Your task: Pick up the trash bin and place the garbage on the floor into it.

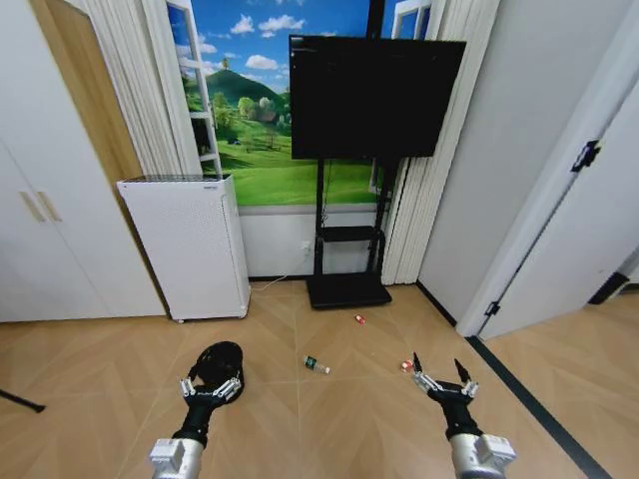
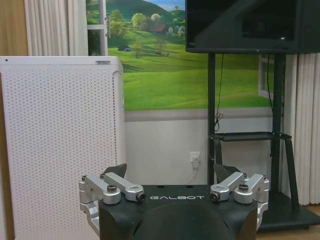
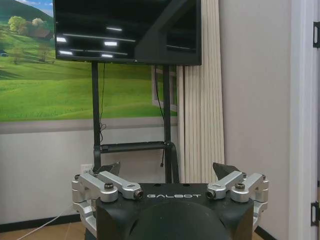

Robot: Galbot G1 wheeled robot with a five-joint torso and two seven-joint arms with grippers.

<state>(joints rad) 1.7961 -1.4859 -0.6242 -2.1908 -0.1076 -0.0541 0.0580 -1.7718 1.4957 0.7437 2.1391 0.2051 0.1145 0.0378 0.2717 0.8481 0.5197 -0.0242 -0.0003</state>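
The trash bin [image 1: 221, 359], a small black mesh basket, stands on the floor [image 1: 300, 424] in the head view, low and left of centre. My left gripper [image 1: 212, 382] [image 2: 171, 169] is open just in front of the bin, with nothing between its fingers. The garbage lies to the right: a small clear bottle with a green label [image 1: 317, 365], a red-and-white piece [image 1: 359, 319] farther off, and another red-and-white piece [image 1: 406, 366]. That last piece is right beside my open right gripper [image 1: 437, 363] [image 3: 169, 166], which holds nothing.
A white perforated appliance [image 1: 190, 244] stands behind the bin against the wall. A black TV [image 1: 374, 95] on a stand with a flat base [image 1: 347, 290] is ahead. White cupboards [image 1: 40, 200] line the left, a white door [image 1: 589, 230] the right. A dark strip [image 1: 529, 399] crosses the floor at right.
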